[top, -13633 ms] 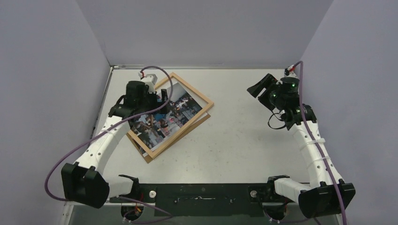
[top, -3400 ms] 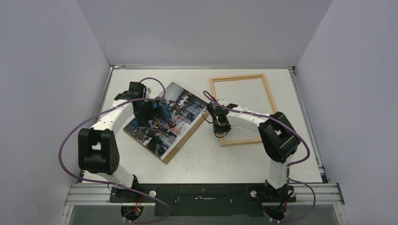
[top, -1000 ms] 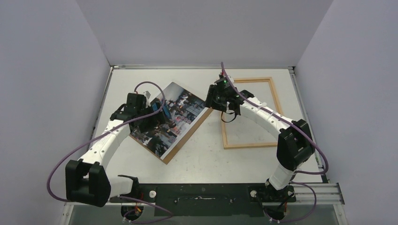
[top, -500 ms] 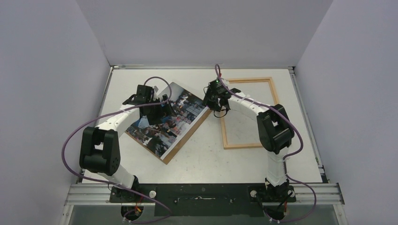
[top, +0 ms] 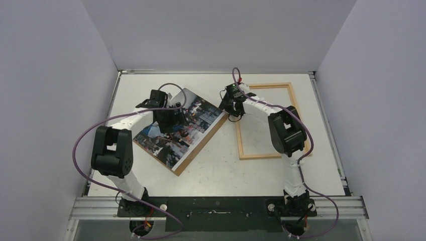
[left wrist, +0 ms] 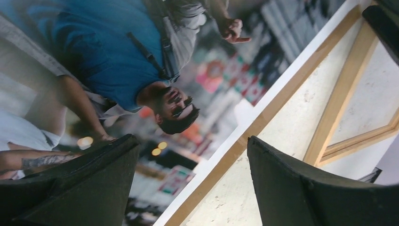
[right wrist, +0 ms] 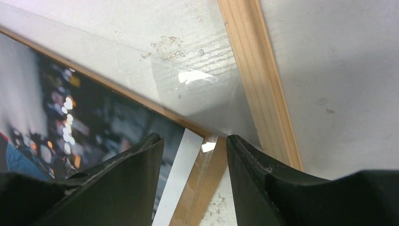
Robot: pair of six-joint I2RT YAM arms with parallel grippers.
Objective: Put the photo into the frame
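Observation:
The photo (top: 177,142) lies tilted on a brown backing board (top: 199,147) at centre left. The frame (top: 240,141) lies flat on the table to its right and has nothing inside it. My left gripper (top: 170,118) hangs open low over the photo's upper part. In the left wrist view (left wrist: 193,141) one finger is over the photo (left wrist: 141,56) and the other over the table. My right gripper (top: 227,107) is open at the photo's right corner. In the right wrist view (right wrist: 195,141) its fingers straddle the white border and the board's edge (right wrist: 207,188), beside a frame bar (right wrist: 259,84).
A clear sheet (right wrist: 202,94) reaches past the board's corner to the frame bar. The table (top: 226,168) is white with purple walls on three sides. Purple cables loop off both arms. The frame also shows in the left wrist view (left wrist: 339,108).
The frame was lifted off the photo and now lies to the right. In the last second my right gripper came down to the photo's right corner and my left gripper came down over the photo.

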